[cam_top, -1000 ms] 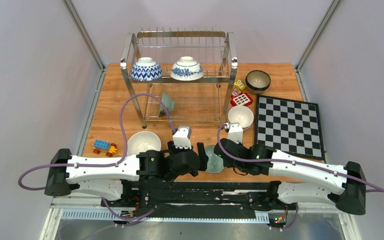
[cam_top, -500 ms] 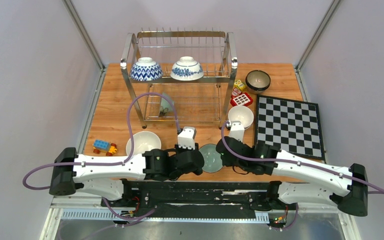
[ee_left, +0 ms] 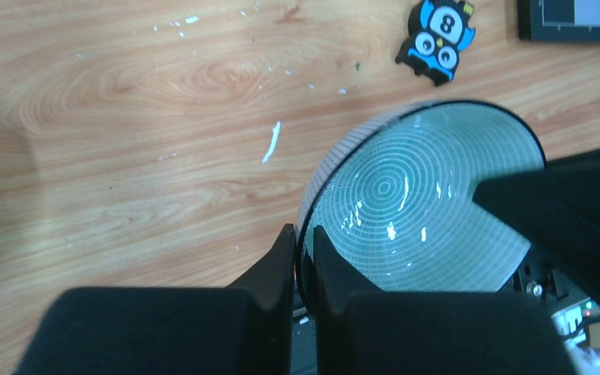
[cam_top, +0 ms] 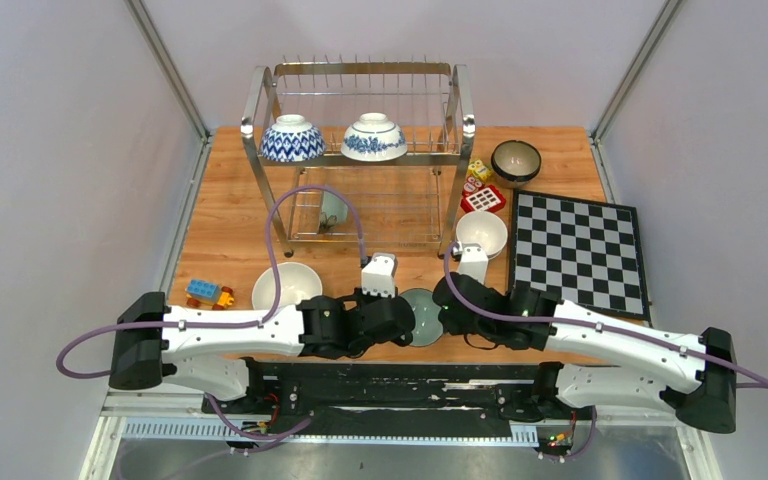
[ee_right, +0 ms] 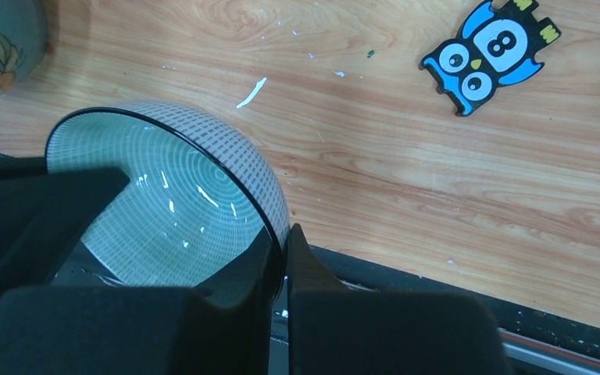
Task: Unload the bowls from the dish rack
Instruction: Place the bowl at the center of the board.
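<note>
A pale celadon green bowl with a dark rim hangs low over the table's near edge, between my two arms. My left gripper is shut on its left rim; in the left wrist view the gripper pinches the rim of the bowl. My right gripper is shut on the opposite rim, and its wrist view has that gripper on the bowl. The dish rack holds two blue-and-white bowls upside down on top and a pale bowl on the lower tier.
On the table stand a cream bowl, a white bowl and a dark brown bowl. A chessboard lies at the right. Toy blocks sit at the left, more toys beside the rack. An owl sticker lies on the wood.
My left gripper has shut on the celadon bowl's rim, and the left arm has shifted slightly right. The right gripper has kept its hold on the bowl.
</note>
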You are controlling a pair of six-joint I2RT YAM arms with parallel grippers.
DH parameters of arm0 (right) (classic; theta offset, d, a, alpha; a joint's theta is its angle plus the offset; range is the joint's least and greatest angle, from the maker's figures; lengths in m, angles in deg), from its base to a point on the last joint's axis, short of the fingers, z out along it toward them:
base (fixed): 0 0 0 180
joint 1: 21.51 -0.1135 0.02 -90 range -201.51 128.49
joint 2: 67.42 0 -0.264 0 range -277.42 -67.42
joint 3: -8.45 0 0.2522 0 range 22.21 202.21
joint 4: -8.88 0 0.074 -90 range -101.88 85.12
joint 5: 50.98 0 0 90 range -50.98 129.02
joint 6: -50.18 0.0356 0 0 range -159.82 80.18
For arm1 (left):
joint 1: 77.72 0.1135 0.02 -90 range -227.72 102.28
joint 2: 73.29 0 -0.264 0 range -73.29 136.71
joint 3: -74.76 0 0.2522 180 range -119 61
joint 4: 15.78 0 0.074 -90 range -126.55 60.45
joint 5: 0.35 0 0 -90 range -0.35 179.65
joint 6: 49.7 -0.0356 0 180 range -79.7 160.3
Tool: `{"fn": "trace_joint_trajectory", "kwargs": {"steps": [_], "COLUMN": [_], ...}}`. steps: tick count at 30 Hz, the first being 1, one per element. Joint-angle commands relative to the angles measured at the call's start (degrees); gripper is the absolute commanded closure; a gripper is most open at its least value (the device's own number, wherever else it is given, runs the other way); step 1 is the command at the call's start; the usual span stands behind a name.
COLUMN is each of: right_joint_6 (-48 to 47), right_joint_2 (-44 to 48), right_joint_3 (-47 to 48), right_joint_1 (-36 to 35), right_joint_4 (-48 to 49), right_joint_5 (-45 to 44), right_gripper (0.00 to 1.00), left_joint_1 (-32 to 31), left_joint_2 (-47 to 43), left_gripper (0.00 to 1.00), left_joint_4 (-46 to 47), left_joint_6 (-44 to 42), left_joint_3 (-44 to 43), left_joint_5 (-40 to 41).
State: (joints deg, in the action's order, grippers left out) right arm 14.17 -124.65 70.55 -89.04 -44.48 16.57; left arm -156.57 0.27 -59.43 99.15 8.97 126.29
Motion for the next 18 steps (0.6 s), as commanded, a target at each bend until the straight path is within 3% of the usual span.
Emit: {"fn": "trace_joint_trajectory", "kwargs": {"steps": [1,4,10,18], "right_joint_6": [0.6,-1.3,-7.1,-12.3], "right_joint_2": [0.1,-0.1,-0.4,-3.1], "right_joint_3": [1.0,1.0,0.7,1.2], "right_joint_1": [-0.8,-0.9,-0.8,-0.8], "right_joint_4": [3.5,3.5,2.5,1.5], "right_joint_5": [1.1,1.2,0.6,-0.5], "right_gripper": [0.97,0.96,0.58,0.55], "left_joint_1": [-0.1,-0.1,-0.1,0.1], "left_joint_2": [0.5,0.0,-1.6,-2.2], "left_gripper": [1.0,1.0,1.0,1.0], "left_joint_4": [2.1,2.4,3.1,3.9], "left_joint_6": [-0.3,-0.3,0.0,0.2], "left_joint_3": [-0.1,0.4,1.9,2.5], "left_joint_5": [-1.0,-1.0,-1.0,-1.9]}}
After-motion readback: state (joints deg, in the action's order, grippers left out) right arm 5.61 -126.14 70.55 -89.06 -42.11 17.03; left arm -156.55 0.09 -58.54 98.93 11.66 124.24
